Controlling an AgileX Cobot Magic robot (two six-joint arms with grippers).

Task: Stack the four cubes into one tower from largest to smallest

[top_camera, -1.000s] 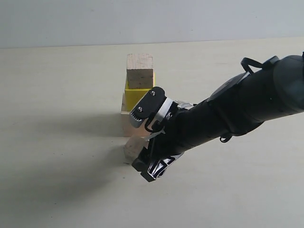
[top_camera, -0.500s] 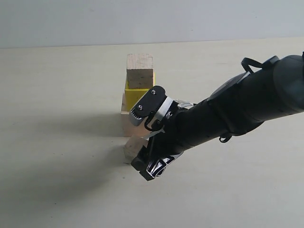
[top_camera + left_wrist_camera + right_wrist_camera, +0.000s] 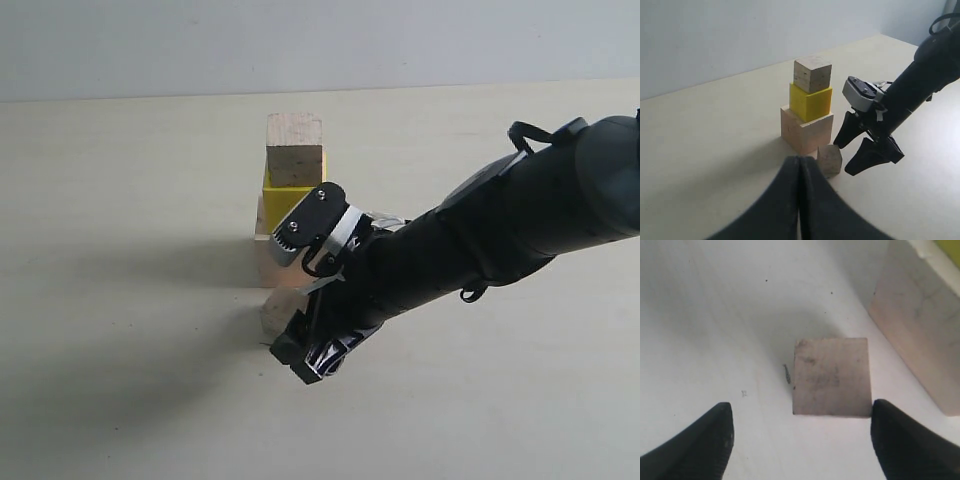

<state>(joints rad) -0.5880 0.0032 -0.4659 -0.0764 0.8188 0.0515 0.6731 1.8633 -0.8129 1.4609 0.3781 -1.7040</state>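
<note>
A column of three cubes stands on the table: a large pale wooden cube (image 3: 806, 131) at the base, a yellow cube (image 3: 811, 102) on it, and a small wooden cube (image 3: 812, 74) on top. The smallest, greyish cube (image 3: 829, 159) rests on the table just in front of the base. My right gripper (image 3: 298, 360) hangs open right beside this cube, tilted down. In the right wrist view the greyish cube (image 3: 832, 376) lies just beyond the right gripper (image 3: 802, 422), nearer one fingertip (image 3: 887, 430), with nothing between the jaws. My left gripper (image 3: 799, 160) is shut and empty, held back from the column.
The pale tabletop (image 3: 120, 300) spreads around the column under a plain grey wall (image 3: 300, 40). The right forearm (image 3: 500, 230) reaches in from the right, low over the table. The base cube (image 3: 920, 330) stands close beside the right gripper.
My right gripper has eased slightly left and down toward the greyish cube, still open. The column and the left gripper have not moved.
</note>
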